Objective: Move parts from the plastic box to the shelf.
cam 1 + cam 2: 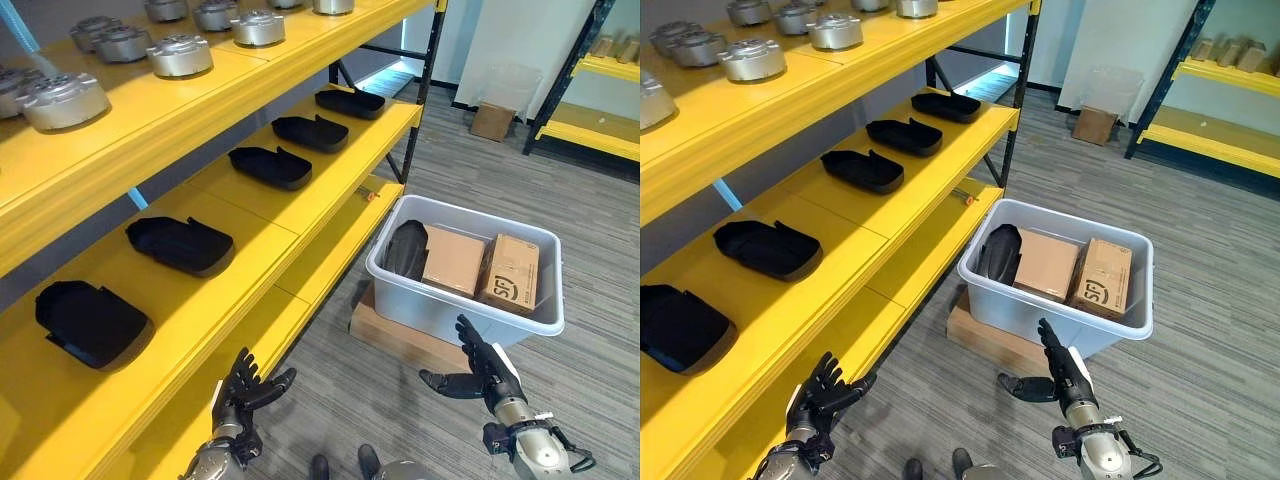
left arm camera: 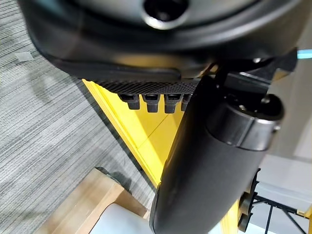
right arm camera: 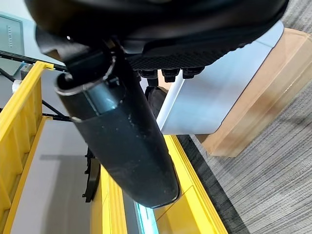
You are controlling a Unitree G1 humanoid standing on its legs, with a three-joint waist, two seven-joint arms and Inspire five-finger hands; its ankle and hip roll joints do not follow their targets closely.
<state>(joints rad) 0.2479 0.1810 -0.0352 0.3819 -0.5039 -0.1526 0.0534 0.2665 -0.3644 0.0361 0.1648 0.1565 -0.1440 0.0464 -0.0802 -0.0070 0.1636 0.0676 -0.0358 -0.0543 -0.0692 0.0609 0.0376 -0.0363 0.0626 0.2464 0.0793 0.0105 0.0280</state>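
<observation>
Both hands hang low over the floor, nearest of all. Its left hand [image 1: 243, 390] sits by the front edge of the yellow shelf [image 1: 300, 200], fingers spread and holding nothing. Its right hand [image 1: 480, 365] is raised just in front of the plastic box [image 1: 462, 318], fingers straight and splayed with the thumb out to the side, also empty; it looks close to the box wall but apart from it.

Grey striped carpet [image 1: 480, 170] covers the floor. The shelf runs along the left on dark uprights, with several yellow levels. On the top level stands a row of round silver metal parts [image 1: 180, 55]. On the level below, five black moulded parts [image 1: 180, 244] lie in a line, well apart from one another. Across the room a second yellow rack [image 1: 600, 125] stands by the wall, and a small cardboard carton [image 1: 492, 120] sits on the carpet near it.

The pale grey box rests on a flat cardboard slab [image 1: 395, 335] on the floor beside the shelf. Inside, one black part [image 1: 406, 250] stands on edge against the end nearest the shelf, dark and curved, probably the same kind as those on the shelf. Beside it are two brown cardboard boxes [image 1: 452, 258].
</observation>
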